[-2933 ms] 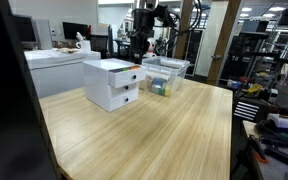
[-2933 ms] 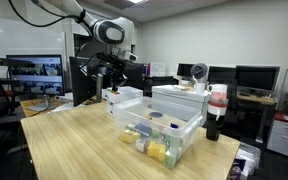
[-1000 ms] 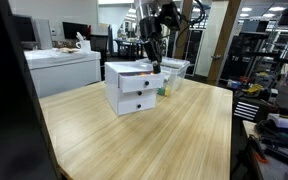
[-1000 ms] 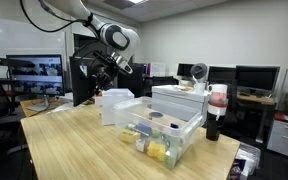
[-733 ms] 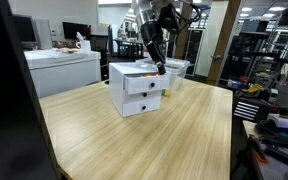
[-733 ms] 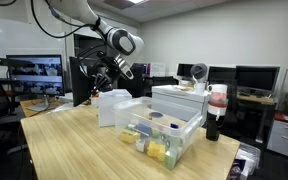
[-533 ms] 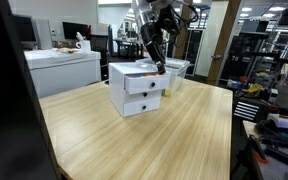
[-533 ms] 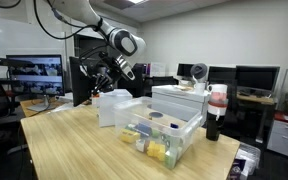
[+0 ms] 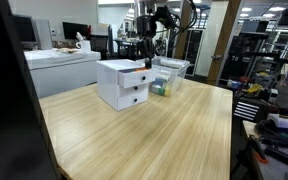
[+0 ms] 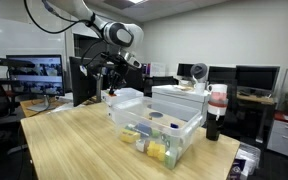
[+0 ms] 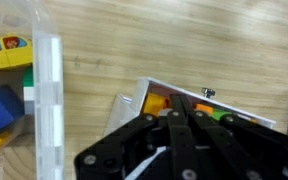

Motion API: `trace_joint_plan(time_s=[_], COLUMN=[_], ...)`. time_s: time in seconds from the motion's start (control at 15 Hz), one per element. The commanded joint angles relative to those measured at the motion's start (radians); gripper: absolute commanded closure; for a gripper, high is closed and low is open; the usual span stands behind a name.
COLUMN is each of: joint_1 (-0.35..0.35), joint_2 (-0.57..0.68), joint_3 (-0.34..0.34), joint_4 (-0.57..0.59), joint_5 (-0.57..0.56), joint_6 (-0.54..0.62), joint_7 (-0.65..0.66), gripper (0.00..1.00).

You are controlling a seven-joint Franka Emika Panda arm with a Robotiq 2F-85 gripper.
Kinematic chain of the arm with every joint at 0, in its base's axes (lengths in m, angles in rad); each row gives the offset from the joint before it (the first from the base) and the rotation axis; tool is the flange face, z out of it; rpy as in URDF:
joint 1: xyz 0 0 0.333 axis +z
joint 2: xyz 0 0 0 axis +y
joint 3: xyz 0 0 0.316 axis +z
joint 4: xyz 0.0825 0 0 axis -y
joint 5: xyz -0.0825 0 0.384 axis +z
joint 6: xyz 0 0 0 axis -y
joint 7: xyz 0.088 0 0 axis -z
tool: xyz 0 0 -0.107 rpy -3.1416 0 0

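The wrist view shows orange and green pieces (image 11: 156, 101) in the drawer (image 11: 127, 103) under the closed jaws.

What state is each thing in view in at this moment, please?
top drawer: partly open, coloured items inside.
lower drawer: shut.
claw: shut, over the top drawer.
clear bin: lidless, holding coloured pieces.
monitor: switched on.

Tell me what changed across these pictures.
The white drawer unit slid rightward in an exterior view along with the gripper at its top drawer, then back leftward, ending slightly right of its start. The gripper closed slightly further; the clear bin and wooden table stayed put.
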Motion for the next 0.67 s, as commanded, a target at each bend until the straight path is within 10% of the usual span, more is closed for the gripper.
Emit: trace_joint_plan(time_s=[0.0,0.07,0.13,0.6], joint_1=[0.028,0.031,0.030,0.027], joint_2=[-0.096,-0.115,-0.129,-0.213], joint_3=[0.004,0.006,0.009,0.016], joint_4=[-0.169,-0.201,-0.227,-0.385], joint_5=[-0.086,-0.102,-0.105,-0.093], joint_6=[0.237,0.292,0.332,0.523], joint_7=[-0.041,-0.051,-0.063,-0.173], gripper=[0.96,0.97,0.71,0.34])
